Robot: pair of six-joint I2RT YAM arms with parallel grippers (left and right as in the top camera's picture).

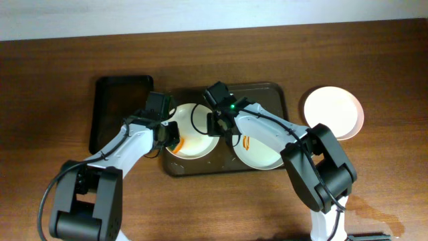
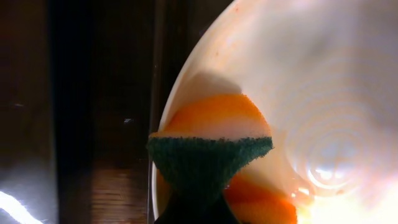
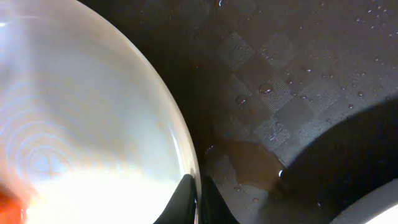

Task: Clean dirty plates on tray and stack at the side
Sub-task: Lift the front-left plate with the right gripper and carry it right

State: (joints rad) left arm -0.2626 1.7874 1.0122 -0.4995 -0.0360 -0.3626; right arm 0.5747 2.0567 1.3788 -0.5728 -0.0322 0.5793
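Observation:
The brown tray holds two white plates. The left plate carries orange sauce; the right plate has a small orange smear. My left gripper is shut on a green-and-yellow sponge pressed on the left plate's left rim, beside a sauce streak. My right gripper is shut on that plate's right rim, one finger inside and one outside. The plate fills the left of the right wrist view. A third plate, plain white, lies on the table to the right of the tray.
A smaller black tray lies directly left of the brown tray, close to my left arm. The brown tray floor is wet with droplets and a brownish puddle. The right plate's edge shows at the right wrist view's lower right corner.

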